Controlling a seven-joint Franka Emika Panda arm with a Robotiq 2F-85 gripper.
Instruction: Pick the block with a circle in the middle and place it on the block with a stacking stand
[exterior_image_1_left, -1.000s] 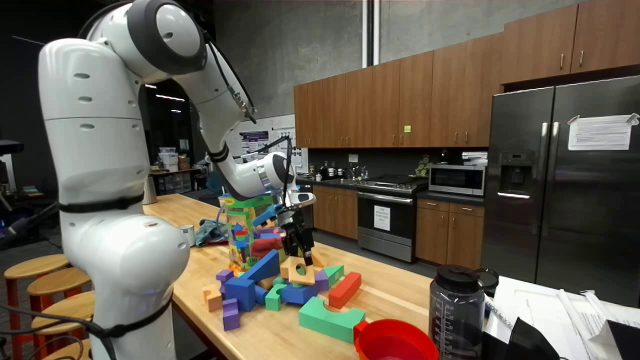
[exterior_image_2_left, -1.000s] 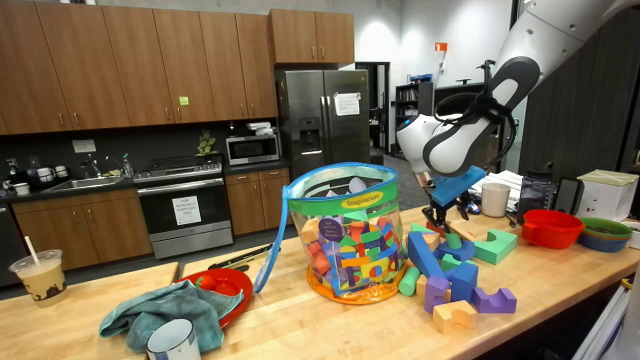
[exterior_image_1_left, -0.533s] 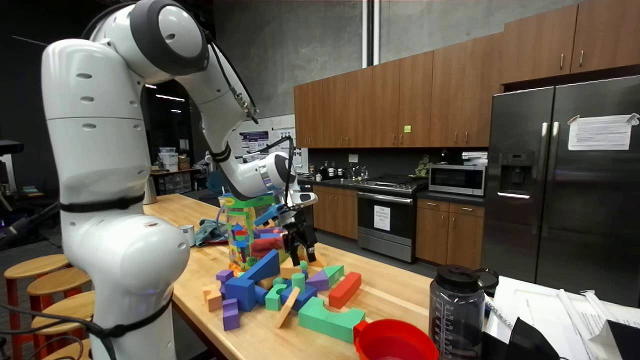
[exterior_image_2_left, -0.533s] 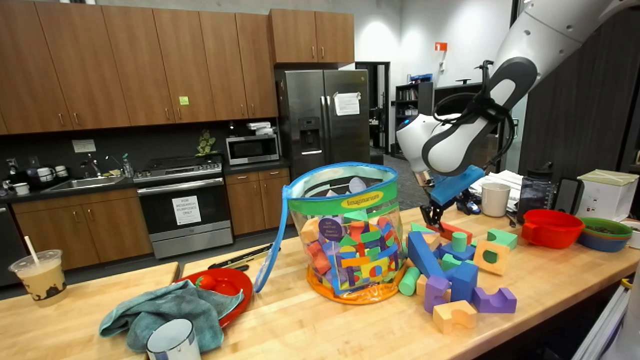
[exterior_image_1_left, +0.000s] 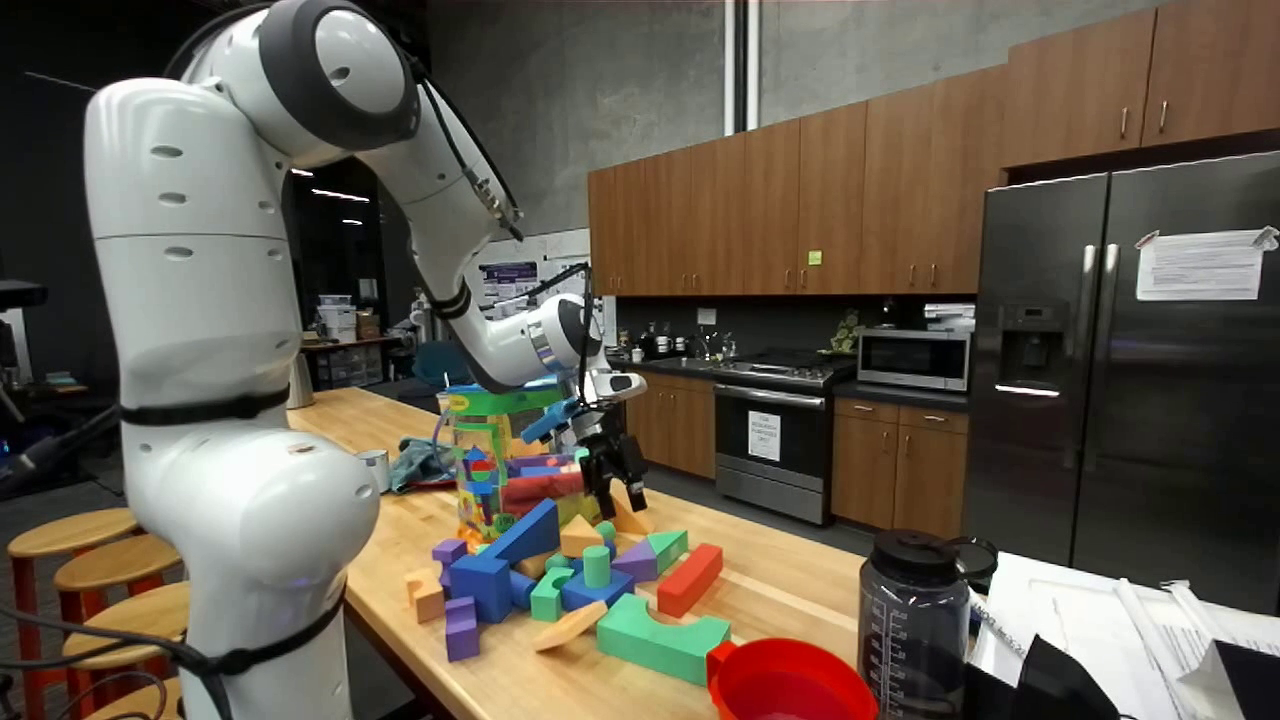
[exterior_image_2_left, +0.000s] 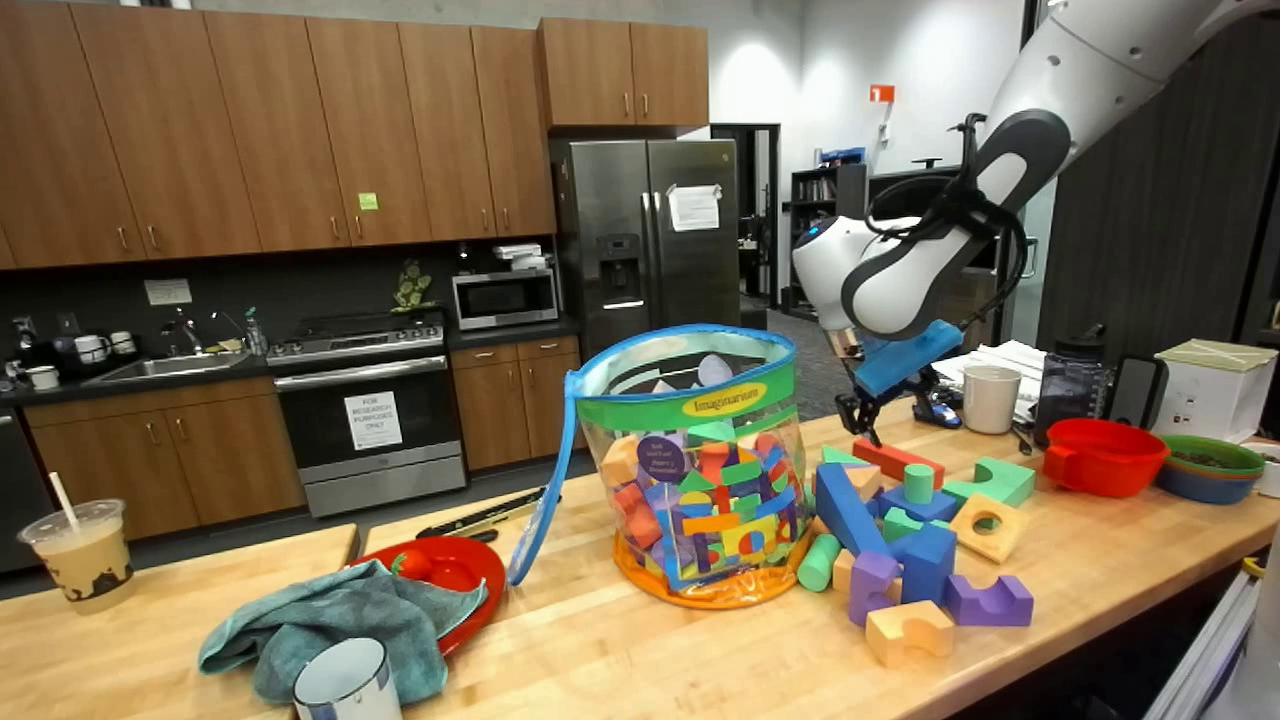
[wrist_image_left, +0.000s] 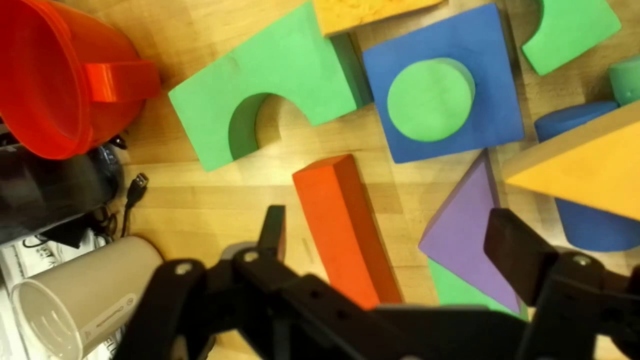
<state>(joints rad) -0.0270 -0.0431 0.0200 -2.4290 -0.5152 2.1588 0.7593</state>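
The block with a circle in the middle is a flat orange square with a round hole (exterior_image_2_left: 1010, 518). It lies tilted beside the stand, seemingly leaning on a green arch block, and shows nearly edge-on in an exterior view (exterior_image_1_left: 570, 626). The wrist view shows only part of it (wrist_image_left: 370, 12) at the top edge. The stacking stand appears as a blue square block (wrist_image_left: 492, 120) with an upright green cylinder (wrist_image_left: 430, 102) on it, also visible in both exterior views (exterior_image_1_left: 597, 566) (exterior_image_2_left: 918, 483). My gripper (wrist_image_left: 387, 220) is open and empty, above the red block and purple triangle.
The green arch block (wrist_image_left: 280, 65) touches the stand area. A red bar (wrist_image_left: 340, 230), purple triangle (wrist_image_left: 465, 235) and several loose blocks surround it. A clear bag of blocks (exterior_image_2_left: 700, 480) stands close by. A red cup (exterior_image_2_left: 1100, 460) and beige mug (exterior_image_2_left: 990, 398) are nearby.
My gripper let go of the holed block, which was at the green cylinder. The block dropped on edge beside the stand, then tipped lower. The gripper moved up and away.
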